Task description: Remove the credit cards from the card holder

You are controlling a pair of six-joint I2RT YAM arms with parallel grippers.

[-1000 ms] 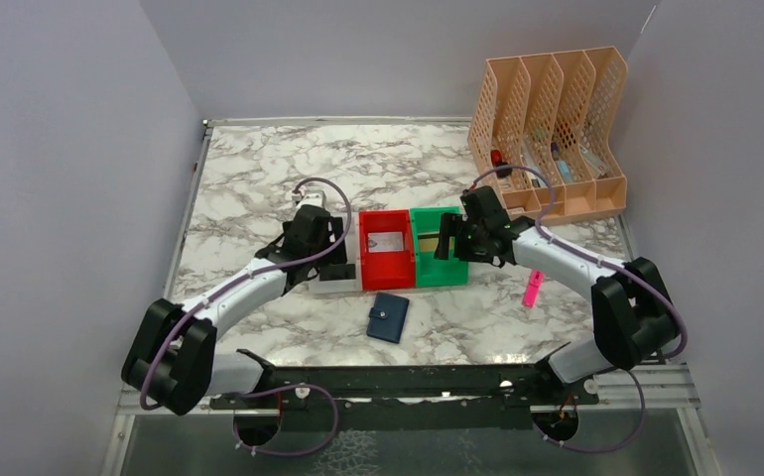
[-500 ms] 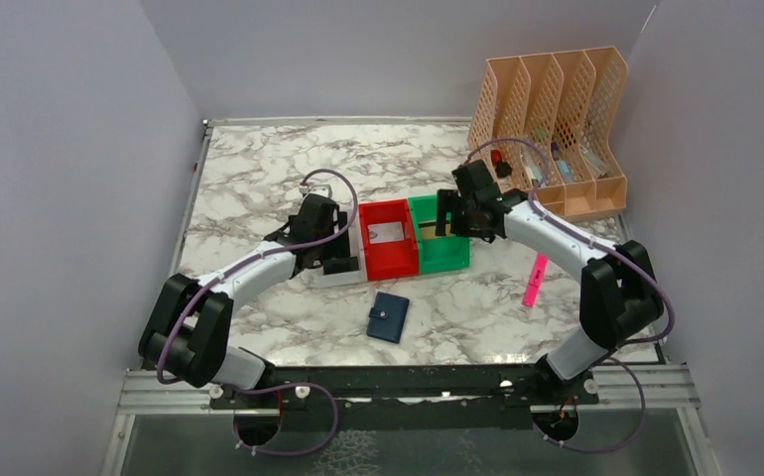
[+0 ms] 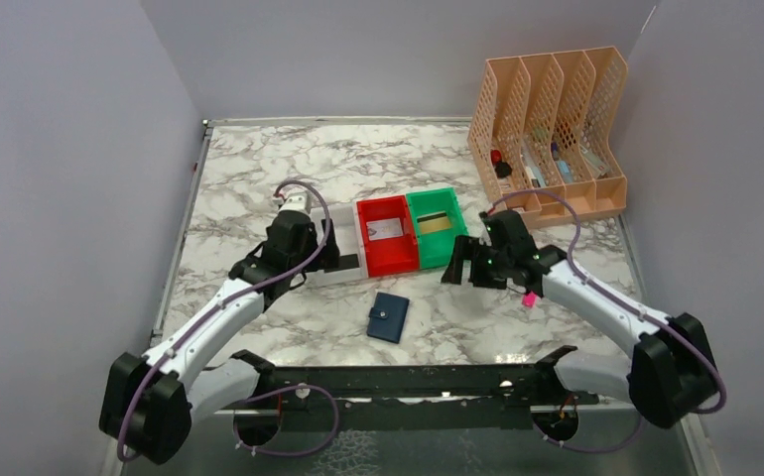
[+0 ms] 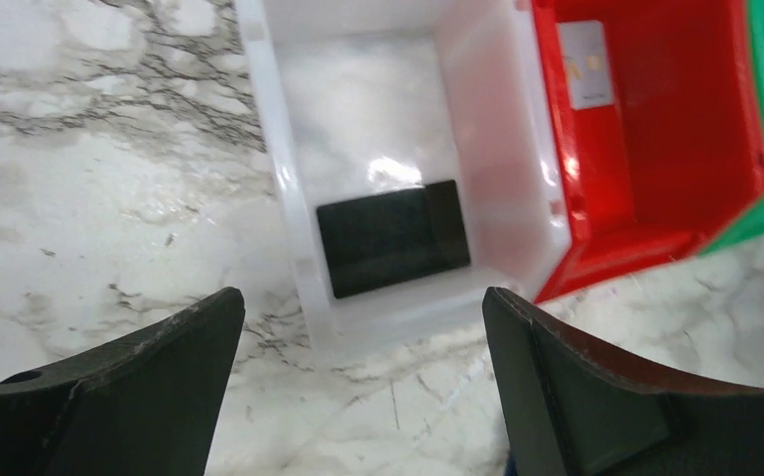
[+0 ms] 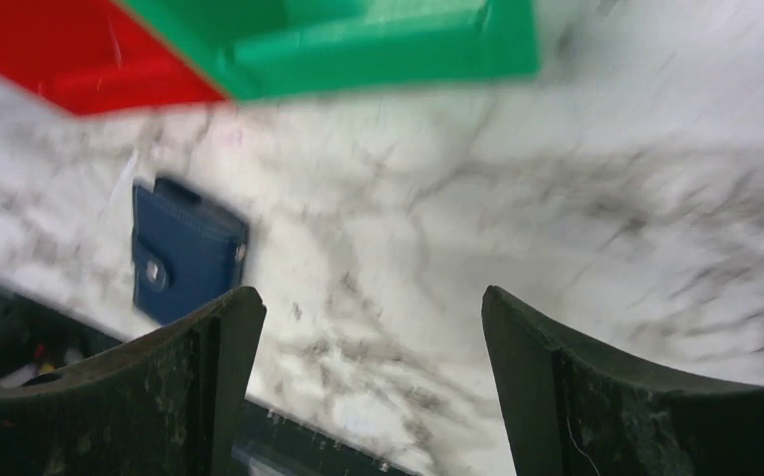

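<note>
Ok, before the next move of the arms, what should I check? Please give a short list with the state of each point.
1. Left gripper open and empty: ok.
2. Right gripper open and empty: ok.
3. Black card flat inside white bin: ok.
4. Grey card in red bin, tan card in green bin: ok.
5. Wallet empty of cards: cannot tell, it lies closed.
6. Wallet apart from both arms: ok.
</note>
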